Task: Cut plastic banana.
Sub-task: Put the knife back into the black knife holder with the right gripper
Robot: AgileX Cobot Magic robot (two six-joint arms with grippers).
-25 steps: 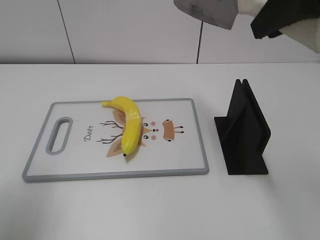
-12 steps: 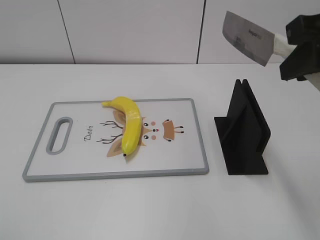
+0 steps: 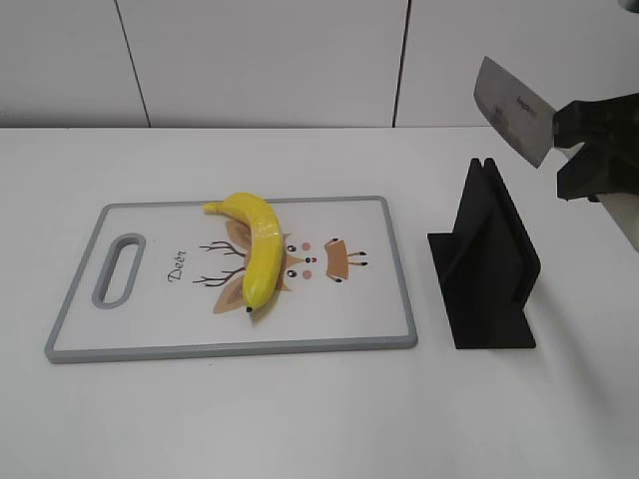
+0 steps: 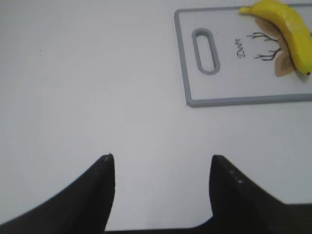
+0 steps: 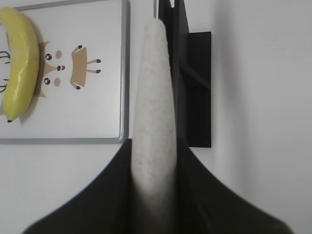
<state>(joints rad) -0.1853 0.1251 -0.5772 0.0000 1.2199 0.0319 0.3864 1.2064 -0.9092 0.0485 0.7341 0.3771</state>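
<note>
The yellow plastic banana (image 3: 257, 247) lies whole on the white cutting board (image 3: 369, 319) with a grey rim and a deer print; it also shows in the left wrist view (image 4: 288, 30) and the right wrist view (image 5: 20, 63). My right gripper (image 3: 584, 150) is shut on the pale handle (image 5: 154, 122) of a cleaver, whose steel blade (image 3: 511, 110) hangs in the air just above the black knife stand (image 3: 486, 261). My left gripper (image 4: 161, 158) is open and empty over bare table, left of the board.
The black knife stand (image 5: 192, 83) stands right of the board on the white table (image 3: 300, 419). A white wall runs behind the table. The board's handle slot (image 4: 204, 51) is at its left end.
My right gripper has come down and to the right with the cleaver, from the top of the view to just above the stand. The banana and board have not moved.
</note>
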